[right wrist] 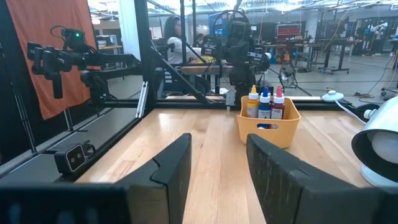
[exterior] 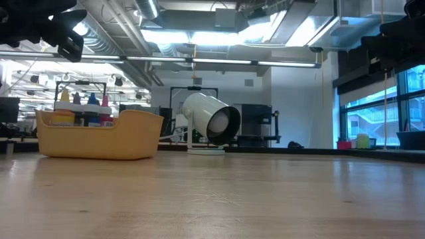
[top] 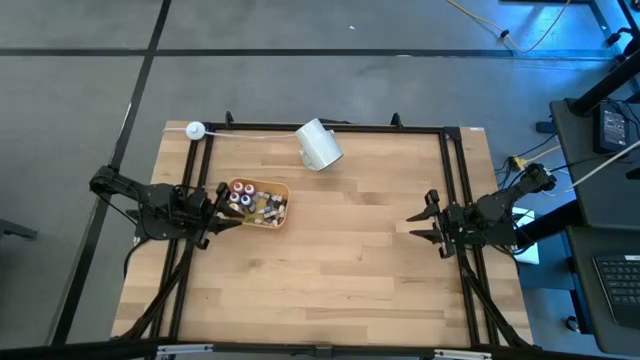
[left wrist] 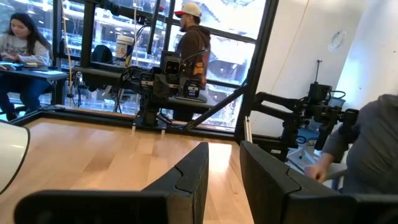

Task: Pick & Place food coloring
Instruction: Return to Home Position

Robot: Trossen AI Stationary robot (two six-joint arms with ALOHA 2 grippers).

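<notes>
Food coloring bottles (top: 256, 203) are seen gathered in the yellow tray (top: 283, 218), the taller ones upright. The tray is set on the bench (top: 330, 270), toward its left side. In the low view, orange-, blue- & red-capped bottles are shown above the tray rim. The left claw (top: 222, 205) is held just beside the tray's left end, w/ fingers (left wrist: 186, 180) set at a narrow gap & nothing gripped. The right claw (top: 415, 226) is held near the bench's right edge, well apart from the tray, its fingers spread wider w/ nothing btwn them. A white lamp (top: 319, 145) is stood on its base near the far edge. A small white round item (top: 195, 130) w/ a cable is seen at the far left corner.
</notes>
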